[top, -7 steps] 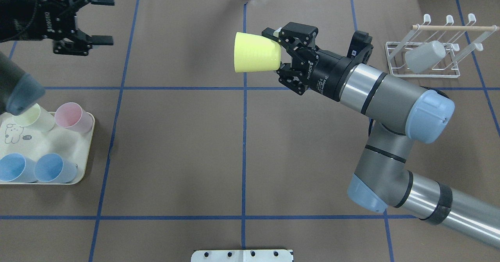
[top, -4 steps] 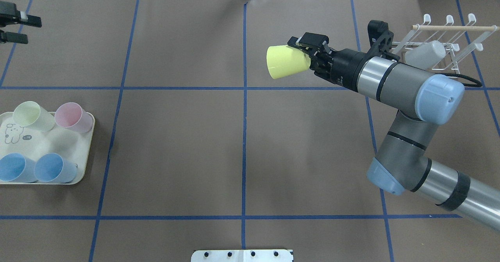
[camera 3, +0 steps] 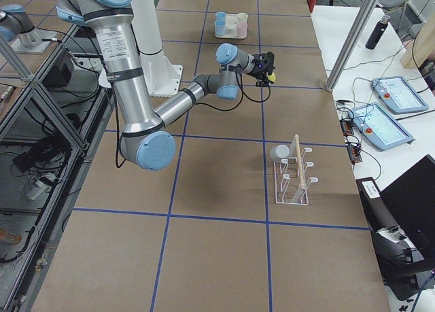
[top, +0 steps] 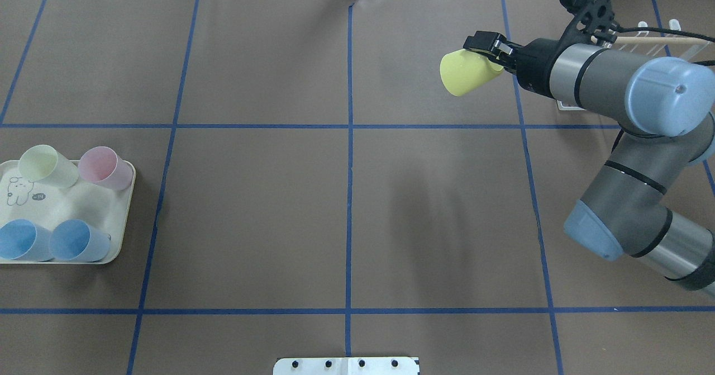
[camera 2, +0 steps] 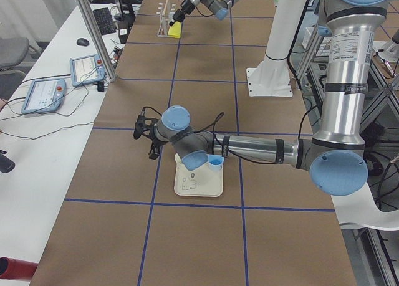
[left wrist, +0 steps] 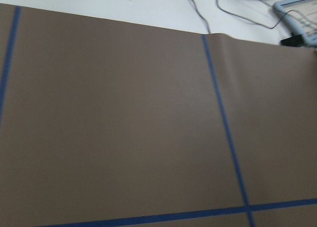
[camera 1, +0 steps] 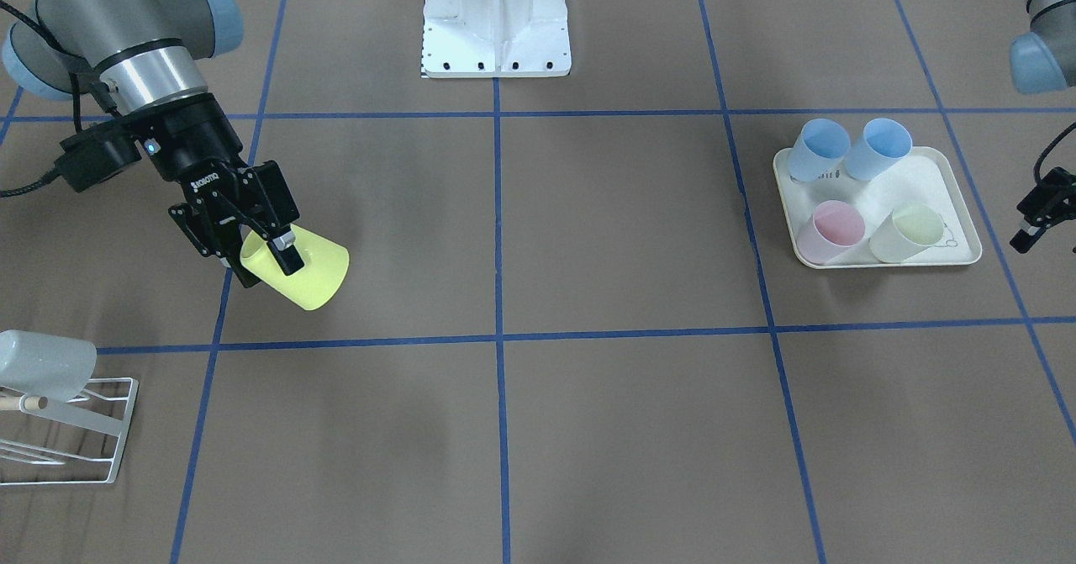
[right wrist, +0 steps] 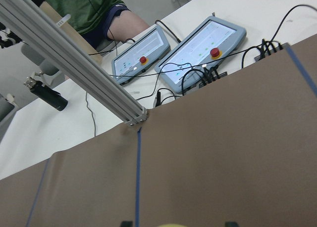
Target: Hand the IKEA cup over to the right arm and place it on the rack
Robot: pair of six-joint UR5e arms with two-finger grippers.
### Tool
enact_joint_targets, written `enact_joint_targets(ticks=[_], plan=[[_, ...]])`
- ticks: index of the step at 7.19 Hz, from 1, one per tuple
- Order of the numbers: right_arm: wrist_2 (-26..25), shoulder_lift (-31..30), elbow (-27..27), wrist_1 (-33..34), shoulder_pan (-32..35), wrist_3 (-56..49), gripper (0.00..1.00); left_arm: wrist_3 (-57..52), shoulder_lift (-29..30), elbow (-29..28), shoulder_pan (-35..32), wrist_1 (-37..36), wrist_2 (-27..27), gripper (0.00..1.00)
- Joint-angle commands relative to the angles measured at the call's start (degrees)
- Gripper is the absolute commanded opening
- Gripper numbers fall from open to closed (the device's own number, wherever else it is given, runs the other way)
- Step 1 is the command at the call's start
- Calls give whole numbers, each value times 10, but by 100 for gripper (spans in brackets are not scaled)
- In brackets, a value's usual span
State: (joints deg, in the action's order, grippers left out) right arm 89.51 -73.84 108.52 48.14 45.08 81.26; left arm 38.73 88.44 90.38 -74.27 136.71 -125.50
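The right pincer (camera 1: 262, 260) is clamped on 1 end of the yellow cup (camera 1: 311, 276), holding it tilted above the table at the far right, near the rack (camera 3: 295, 176). The left pincer (camera 1: 1036, 215) hangs near the tray (camera 1: 958, 255); it is wide open

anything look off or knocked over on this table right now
Nothing stands out. The yellow cup is tilted only because the right gripper holds it in the air. A pale cup sits on the rack, and four cups are on the tray. Nothing is spilled.
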Motion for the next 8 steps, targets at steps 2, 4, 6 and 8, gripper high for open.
enact_joint_targets(ticks=[2,4,6,8], plan=[[1,-43,90,150,37,-110,0,-24,-21,12,42,-98,-10,92],[14,-66,93,149,51,-111,0,-16,-24,16,61,-103,-49,89],[27,-73,92,150,72,-141,0,4,-24,21,94,-111,-51,74],[28,-108,92,144,81,-146,0,5,-24,18,115,-111,-49,39]])
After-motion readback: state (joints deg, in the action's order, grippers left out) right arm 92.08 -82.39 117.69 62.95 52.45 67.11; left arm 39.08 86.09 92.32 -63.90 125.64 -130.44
